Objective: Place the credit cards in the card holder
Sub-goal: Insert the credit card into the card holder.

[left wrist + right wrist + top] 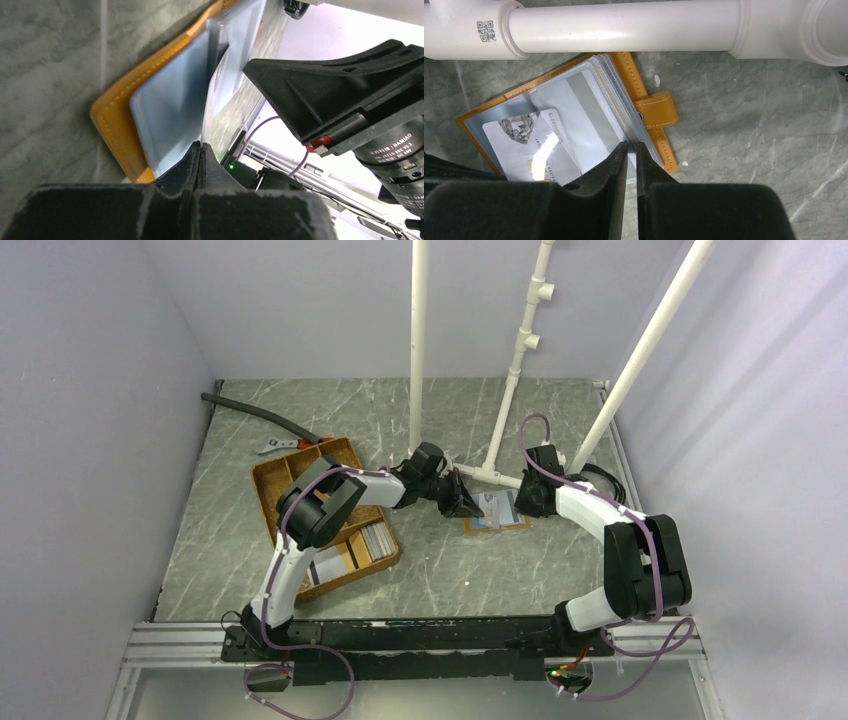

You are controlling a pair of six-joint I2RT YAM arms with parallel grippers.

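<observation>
Credit cards [370,540] — spares in your woven tray [268,490], 8 o'clock of the card holder [500,512], which lies open mid-table. Left gripper [200,148] pinches one card [531,145]; right gripper [630,150] nips the clear sleeves [599,85]. Risk — a skewed card could jam, shoving the holder toward the pipe [624,25] at 12.

Pale lilac walls [90,390], grey marbled tabletop [450,575], white pipe frame [418,340], aluminium rail [180,644] along near edge

The card holder [655,109] is orange-tan with pale stitching (its inner sleeves [591,100] a cloudy light blue). The credit card [531,145] is white with a grey faceted print; the table [749,125] is grey-green marble, veined white.
</observation>
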